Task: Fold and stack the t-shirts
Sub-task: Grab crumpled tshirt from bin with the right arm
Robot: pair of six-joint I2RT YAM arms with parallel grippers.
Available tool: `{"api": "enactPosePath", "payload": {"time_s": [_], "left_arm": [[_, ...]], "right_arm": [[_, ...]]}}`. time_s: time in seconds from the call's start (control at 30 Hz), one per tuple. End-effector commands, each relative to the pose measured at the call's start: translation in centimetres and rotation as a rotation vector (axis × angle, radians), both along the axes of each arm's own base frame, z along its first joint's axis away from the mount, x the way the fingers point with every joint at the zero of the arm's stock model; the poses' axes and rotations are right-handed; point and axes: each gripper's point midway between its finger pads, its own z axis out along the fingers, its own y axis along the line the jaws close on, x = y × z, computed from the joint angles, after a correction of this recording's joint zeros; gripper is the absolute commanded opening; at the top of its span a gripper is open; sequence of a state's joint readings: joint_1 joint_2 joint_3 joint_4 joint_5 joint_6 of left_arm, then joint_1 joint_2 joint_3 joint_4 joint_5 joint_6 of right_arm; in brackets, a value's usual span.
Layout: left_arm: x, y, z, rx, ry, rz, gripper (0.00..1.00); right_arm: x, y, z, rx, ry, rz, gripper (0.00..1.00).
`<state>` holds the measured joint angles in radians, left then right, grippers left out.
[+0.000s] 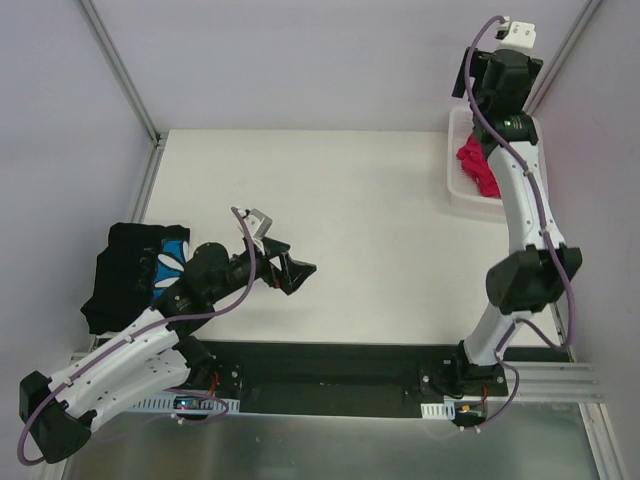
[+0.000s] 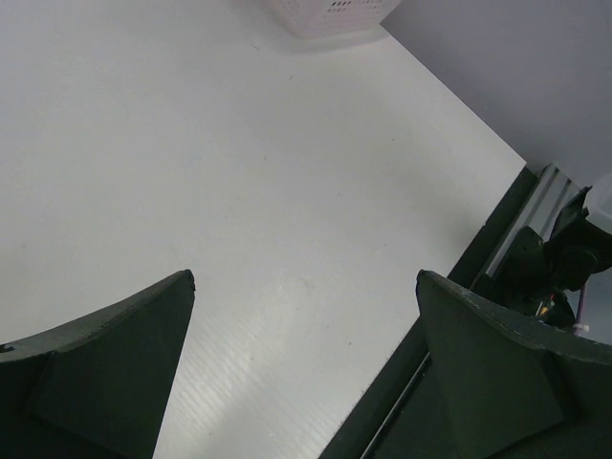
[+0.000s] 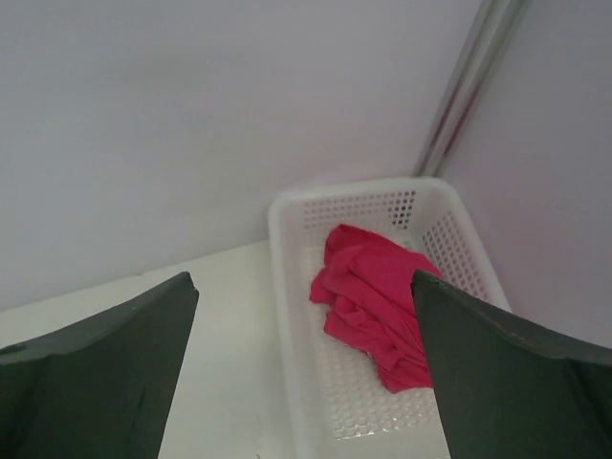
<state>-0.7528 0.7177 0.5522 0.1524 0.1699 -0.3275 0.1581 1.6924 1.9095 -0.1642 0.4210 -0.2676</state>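
Observation:
A crumpled crimson-pink t-shirt [image 3: 368, 292] [image 1: 477, 168] lies in the white lattice basket [image 3: 285, 335] at the table's far right corner. My right gripper [image 3: 301, 277] hovers above the basket, open, with nothing between its fingers. A black t-shirt with a blue-and-white print [image 1: 135, 272] lies folded at the table's left edge, partly under my left arm. My left gripper [image 1: 297, 272] [image 2: 304, 275] stands open and empty over the bare white table, right of the black tee and near the front edge.
The basket [image 1: 455, 190] [image 2: 325, 11] sits against the back right frame post. A black base strip [image 1: 330, 365] runs along the near edge, holding both arm bases. Grey walls close the back and the sides.

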Motion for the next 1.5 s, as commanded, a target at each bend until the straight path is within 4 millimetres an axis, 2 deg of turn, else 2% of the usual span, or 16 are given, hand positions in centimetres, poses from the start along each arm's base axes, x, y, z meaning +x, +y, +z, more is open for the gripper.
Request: {"api": "enactPosePath", "payload": {"time_s": [0.0, 0.03, 0.1, 0.13, 0.17, 0.23, 0.27, 0.47, 0.67, 1.13, 1.17, 1.27, 1.3, 1.37, 1.43, 1.47], "left_arm": [[-0.1, 0.5, 1.5, -0.048, -0.042, 0.025, 0.99], [-0.1, 0.6, 1.5, -0.041, -0.044, 0.024, 0.99], [0.0, 0.6, 1.6, -0.038, -0.043, 0.028, 0.99], [0.0, 0.6, 1.6, -0.036, -0.046, 0.03, 0.99], [0.2, 0.6, 1.6, -0.032, -0.045, 0.034, 0.99], [0.2, 0.6, 1.8, -0.031, -0.05, 0.033, 0.99], [0.3, 0.5, 1.6, -0.025, -0.047, 0.035, 0.99], [0.6, 0.1, 2.0, -0.014, -0.044, 0.023, 0.99], [0.9, -0.5, 2.4, -0.005, -0.041, 0.013, 0.99], [1.9, -1.3, 3.6, 0.005, -0.017, 0.02, 0.99], [1.9, -1.3, 3.7, 0.004, -0.016, 0.022, 0.99], [2.1, -1.4, 3.7, 0.006, -0.01, 0.024, 0.99], [2.0, -1.4, 3.7, 0.004, -0.008, 0.024, 0.99], [2.1, -1.5, 3.2, 0.011, 0.006, 0.024, 0.99], [2.1, -1.5, 3.1, 0.007, 0.015, 0.025, 0.99], [2.0, -1.5, 2.8, 0.011, 0.021, 0.025, 0.99]], "right_arm": [[3.3, -3.7, -10.7, 0.094, 0.329, -0.055, 0.96], [3.6, -4.5, -11.3, 0.117, 0.345, -0.065, 0.96], [3.6, -6.4, -14.3, 0.17, 0.406, -0.096, 0.96], [3.7, -6.3, -15.0, 0.235, 0.399, -0.084, 0.96], [2.9, -7.3, -18.5, 0.27, 0.459, -0.101, 0.96], [3.0, -7.8, -19.7, 0.342, 0.426, -0.103, 0.96], [2.5, -8.9, -21.9, 0.366, 0.455, -0.125, 0.96], [2.3, -12.4, -26.7, 0.493, 0.517, -0.157, 0.96], [2.6, -15.5, -28.0, 0.535, 0.508, -0.183, 0.96], [7.1, -17.6, -32.2, 0.581, 0.52, -0.151, 0.99], [7.6, -17.7, -31.8, 0.576, 0.505, -0.145, 0.97], [8.2, -17.8, -32.1, 0.58, 0.495, -0.134, 0.64], [8.2, -17.6, -32.0, 0.584, 0.491, -0.129, 0.32], [8.2, -17.4, -31.7, 0.597, 0.482, -0.119, 0.04], [8.1, -17.0, -30.9, 0.608, 0.475, -0.102, 0.01], [8.0, -16.8, -29.5, 0.608, 0.456, -0.091, 0.01]]}}
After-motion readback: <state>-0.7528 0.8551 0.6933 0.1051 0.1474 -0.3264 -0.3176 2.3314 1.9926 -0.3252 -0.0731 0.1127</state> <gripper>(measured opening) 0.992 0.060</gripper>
